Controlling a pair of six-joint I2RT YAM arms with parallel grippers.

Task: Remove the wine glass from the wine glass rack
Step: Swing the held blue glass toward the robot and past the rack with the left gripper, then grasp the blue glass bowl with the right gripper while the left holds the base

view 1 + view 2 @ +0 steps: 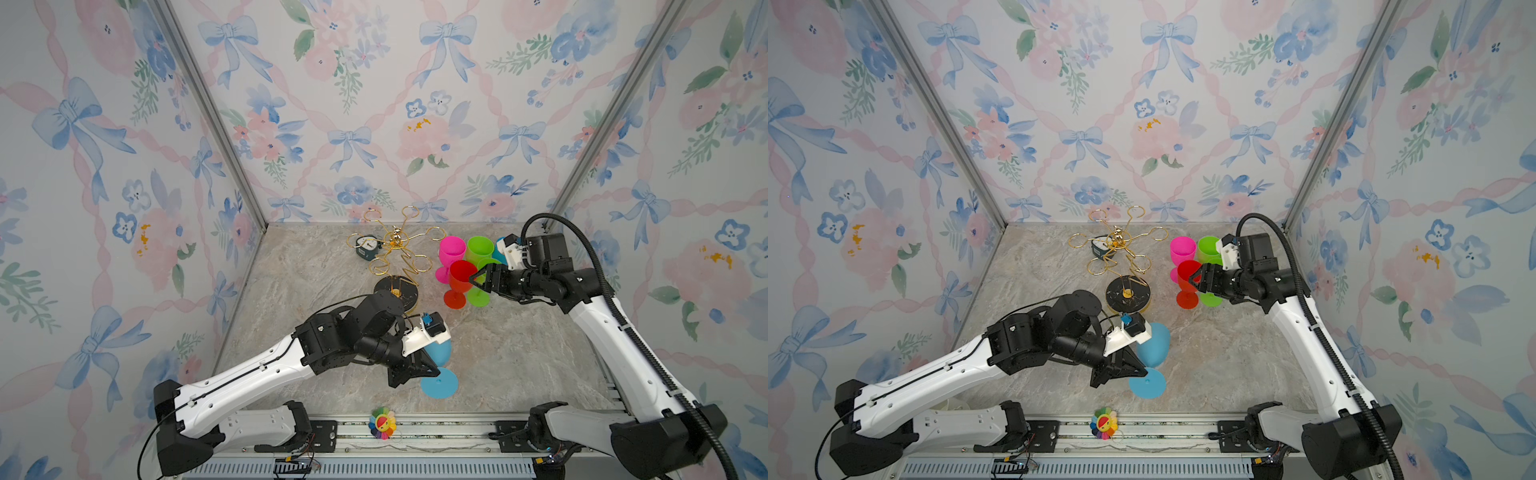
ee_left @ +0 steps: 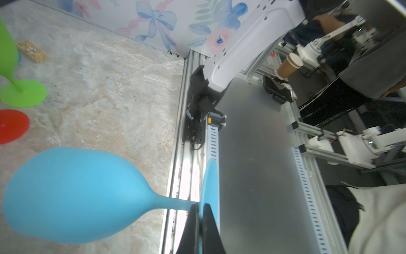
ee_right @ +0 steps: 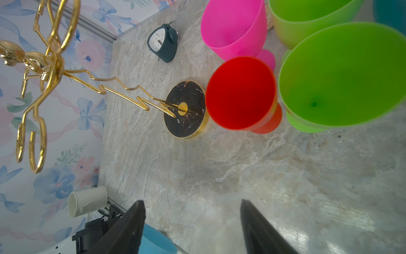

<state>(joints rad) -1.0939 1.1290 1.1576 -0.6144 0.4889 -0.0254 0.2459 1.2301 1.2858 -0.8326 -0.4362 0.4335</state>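
The wine glass, light blue, hangs on its side above the table, clear of the rack. My left gripper is shut on it where stem meets foot. In the left wrist view the bowl of the wine glass is large, and the left gripper pinches it beside the flat foot. The wine glass rack, gold wire on a round black base, stands behind with all visible loops bare. My right gripper is open beside a red glass; its jaws hold nothing.
Upright on the table at back right stand a pink glass, two green glasses and the red one. A dark alarm clock sits behind the rack. A rainbow flower toy lies on the front rail.
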